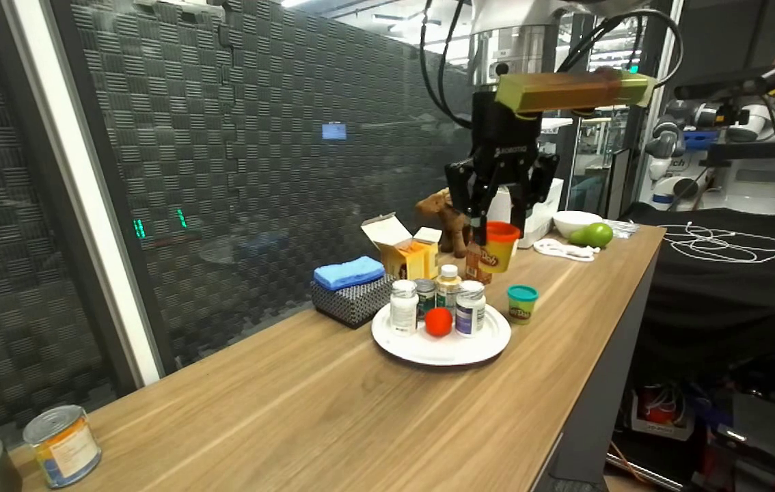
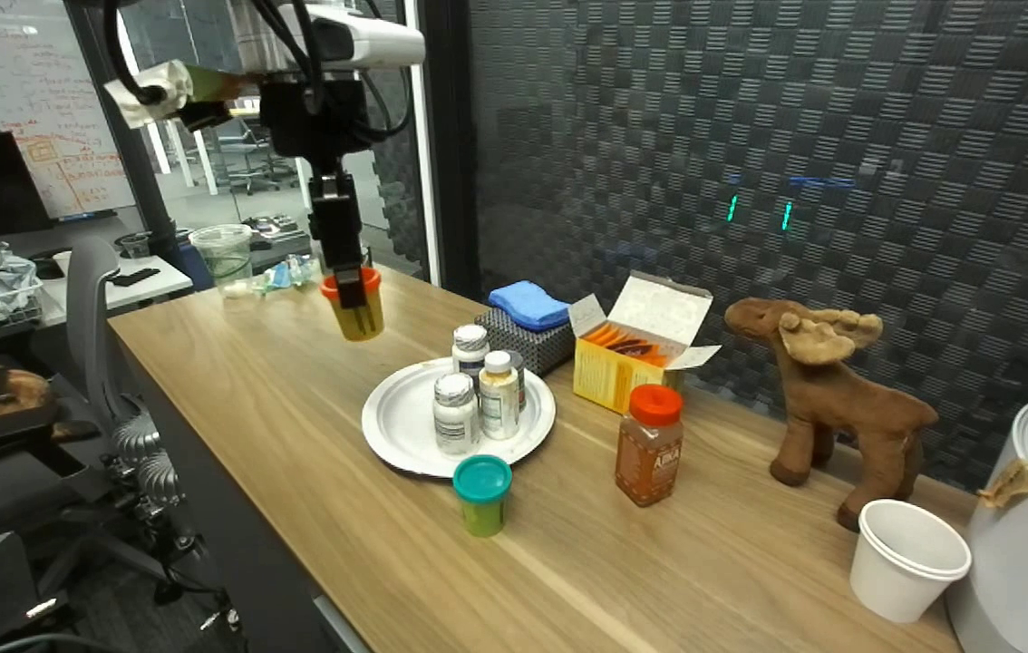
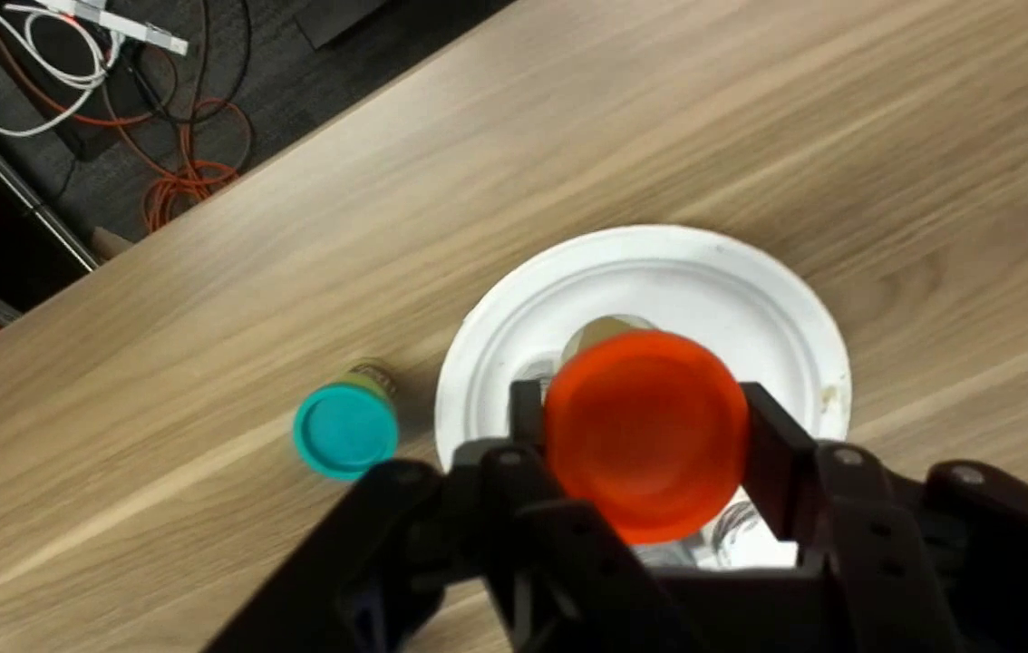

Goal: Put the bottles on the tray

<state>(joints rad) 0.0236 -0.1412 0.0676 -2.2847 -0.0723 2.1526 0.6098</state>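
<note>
Yellow tub (image 1: pixel 500 249) in the air, 4 bottles (image 1: pixel 448 295) standing on the plate (image 1: pixel 442 351).

In an exterior view the gripper (image 1: pixel 499 234) is closed around the tub, well above the surface (image 1: pixel 333 410); a red ball (image 1: pixel 439 322) sits by the bottles. In an exterior view a red-capped jar (image 2: pixel 650 446) stands apart from the plate, a teal-lidded tub (image 2: pixel 483 496) just beside the rim. In the wrist view the held tub's red lid (image 3: pixel 647 433) hides much of the bottles. The step in hand looks like bringing this tub to the plate, though whether it counts as a bottle is unclear. The next move likely calls for lowering it onto the plate's bare side, clear of the bottles, before release; the jar seems left to fetch.
</note>
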